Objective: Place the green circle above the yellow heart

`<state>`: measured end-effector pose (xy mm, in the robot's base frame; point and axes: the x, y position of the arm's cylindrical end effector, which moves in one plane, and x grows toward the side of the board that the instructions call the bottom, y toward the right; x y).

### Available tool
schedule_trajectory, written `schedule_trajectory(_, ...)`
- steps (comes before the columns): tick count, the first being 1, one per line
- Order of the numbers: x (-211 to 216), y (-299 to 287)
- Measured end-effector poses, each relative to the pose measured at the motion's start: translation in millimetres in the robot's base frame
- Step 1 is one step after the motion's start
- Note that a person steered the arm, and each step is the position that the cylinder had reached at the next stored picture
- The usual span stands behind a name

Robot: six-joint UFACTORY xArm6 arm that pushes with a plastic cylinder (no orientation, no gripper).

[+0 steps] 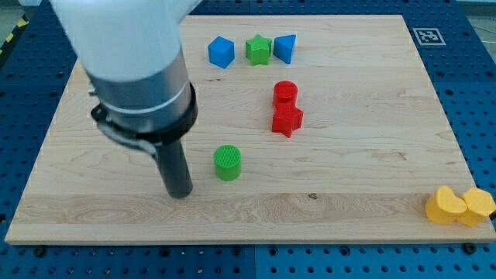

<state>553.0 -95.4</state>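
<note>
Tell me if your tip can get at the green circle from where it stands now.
Probably yes. My tip sits just to the view's left of the green circle, slightly lower, with only bare board between them and no other block in the way.

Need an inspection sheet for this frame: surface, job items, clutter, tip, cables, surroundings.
Surface: wooden board, flat, light.
Job's things: green circle near the middle; yellow heart at the view's bottom right corner, far from it.
Clutter: yellow block touching the heart; red cylinder against red star; blue block, green star, blue wedge along the top.
Grippers: none; my tip is left of the green circle, apart.
Cables: nothing seen.
Surroundings: blue perforated table; marker tag.
</note>
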Motion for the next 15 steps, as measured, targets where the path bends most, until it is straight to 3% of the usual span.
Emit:
schedule_trajectory(1,-30.9,24.6)
schedule_trajectory(2,-31.0,74.8)
schedule_trajectory(4,-14.3,155.8)
schedule_trajectory(5,16.8,170.8)
schedule_trajectory(8,19.4,264.9)
schedule_trajectory(10,16.2,290.0)
schedule_trajectory(15,-36.3,275.8)
